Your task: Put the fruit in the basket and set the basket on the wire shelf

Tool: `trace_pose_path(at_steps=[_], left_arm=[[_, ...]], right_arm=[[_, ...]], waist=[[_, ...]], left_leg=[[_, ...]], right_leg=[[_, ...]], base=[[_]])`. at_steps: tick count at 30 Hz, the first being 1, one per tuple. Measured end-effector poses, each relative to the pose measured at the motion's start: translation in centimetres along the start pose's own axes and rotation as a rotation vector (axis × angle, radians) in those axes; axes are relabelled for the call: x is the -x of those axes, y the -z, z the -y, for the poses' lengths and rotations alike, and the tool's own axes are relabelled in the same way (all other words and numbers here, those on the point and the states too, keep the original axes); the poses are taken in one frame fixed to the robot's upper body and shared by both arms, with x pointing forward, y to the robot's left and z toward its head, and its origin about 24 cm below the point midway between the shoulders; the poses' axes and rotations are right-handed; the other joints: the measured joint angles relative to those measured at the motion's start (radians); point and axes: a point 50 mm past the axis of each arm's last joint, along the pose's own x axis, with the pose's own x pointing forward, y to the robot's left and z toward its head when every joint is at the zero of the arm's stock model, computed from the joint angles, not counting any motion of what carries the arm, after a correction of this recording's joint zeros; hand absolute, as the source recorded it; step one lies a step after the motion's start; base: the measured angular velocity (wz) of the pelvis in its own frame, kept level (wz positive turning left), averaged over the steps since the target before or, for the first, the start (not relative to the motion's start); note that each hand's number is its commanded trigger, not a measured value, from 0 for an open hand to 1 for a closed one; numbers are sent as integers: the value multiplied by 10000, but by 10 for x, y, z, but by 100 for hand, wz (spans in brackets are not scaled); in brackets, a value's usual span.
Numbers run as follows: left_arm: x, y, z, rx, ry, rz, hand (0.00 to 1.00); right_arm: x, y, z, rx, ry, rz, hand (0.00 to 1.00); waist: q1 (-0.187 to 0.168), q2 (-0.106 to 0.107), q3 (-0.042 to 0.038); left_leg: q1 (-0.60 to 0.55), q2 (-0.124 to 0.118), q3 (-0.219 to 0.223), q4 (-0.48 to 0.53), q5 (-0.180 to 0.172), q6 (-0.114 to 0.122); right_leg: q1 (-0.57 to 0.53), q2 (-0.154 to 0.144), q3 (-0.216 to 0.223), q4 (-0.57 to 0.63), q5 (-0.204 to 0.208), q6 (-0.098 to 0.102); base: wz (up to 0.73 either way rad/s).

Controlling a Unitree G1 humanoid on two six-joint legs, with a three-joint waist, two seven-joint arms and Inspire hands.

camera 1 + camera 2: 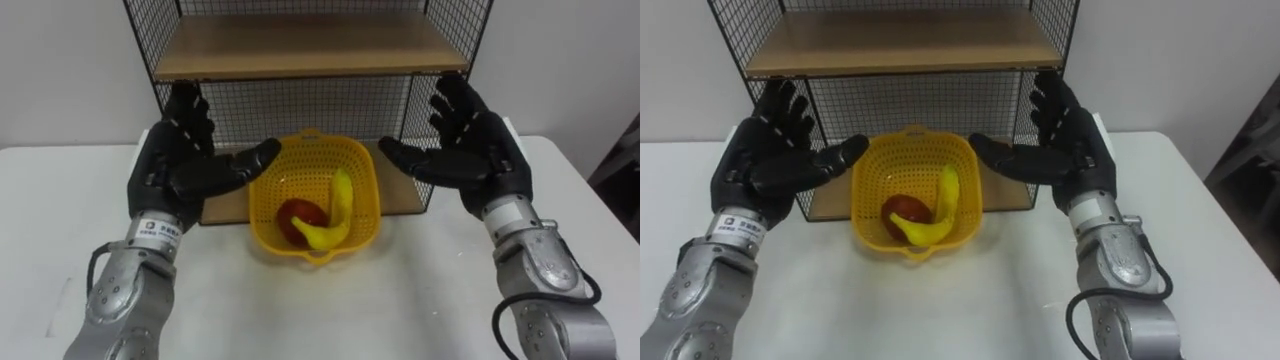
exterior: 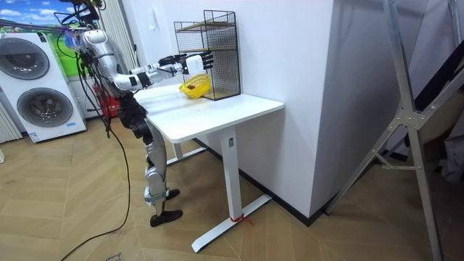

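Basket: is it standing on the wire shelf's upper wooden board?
No: the basket stands low, at the level of the table, beneath the upper board.

Basket (image 1: 366, 196): yellow plastic mesh, squarish, small handles front & back; upright, at front of shelf's lower bay, front edge out over table (image 1: 420, 300).
Banana (image 1: 341, 203): yellow, curved, inside basket, lying along right wall, low end at front.
Red fruit (image 1: 291, 216): round, basket btm, left of banana, touching it.
Shelf (image 1: 300, 45): black wire w/ wood boards, on table.
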Motion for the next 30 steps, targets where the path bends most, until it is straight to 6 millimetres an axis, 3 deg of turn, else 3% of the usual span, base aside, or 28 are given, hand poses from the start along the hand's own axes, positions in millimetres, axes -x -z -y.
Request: trace_pose_path(at_steps=[7, 16, 24, 30], left_arm=[[32, 20, -12, 485, -781, -756, 0], [48, 14, -18, -74, -1117, -85, 0], [60, -24, -36, -543, -2536, 2050, 0], [75, -62, -61, -1405, -5467, 3981, 0]], right_arm=[[31, -1, 1, 244, 245, 250, 0], [50, -6, 10, 1346, 831, 866, 0], [63, -22, 38, 2168, 3660, 2092, 0], [75, -49, 57, 3324, 5912, 3594, 0]], waist=[[26, 78, 20], [12, 63, 29], [277, 49, 30], [607, 84, -13]], left_leg=[[63, 9, 82, -2, -20, 2], [-5, -8, 22, 17, -24, 2], [-18, -23, -32, -4, -17, -8], [-89, -33, -59, -12, -14, -16]], right_leg=[[-61, -11, 72, 181, -116, -38], [-86, -3, 12, 167, -123, -20], [-117, -1, -21, 171, -116, 11], [-188, 1, -9, 188, -149, -31]], base=[[-5], [1], [1], [1]])
